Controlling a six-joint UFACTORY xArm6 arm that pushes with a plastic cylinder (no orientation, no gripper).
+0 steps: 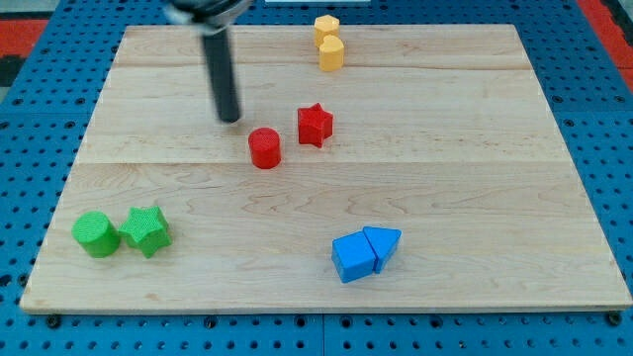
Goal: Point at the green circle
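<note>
Resting on the tabletop: my tip, no gripper fitted, just left of red cylinder. Green circle lies well apart at view's lower left, touching green star. Red star sits near the cylinder.

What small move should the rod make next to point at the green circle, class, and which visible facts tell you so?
Probably a slide toward the view's bottom left. My tip sits in the upper middle of the board, just up and left of the red cylinder, while the green circle lies far off near the bottom-left corner, beside the green star. No block stands on that diagonal.
</note>
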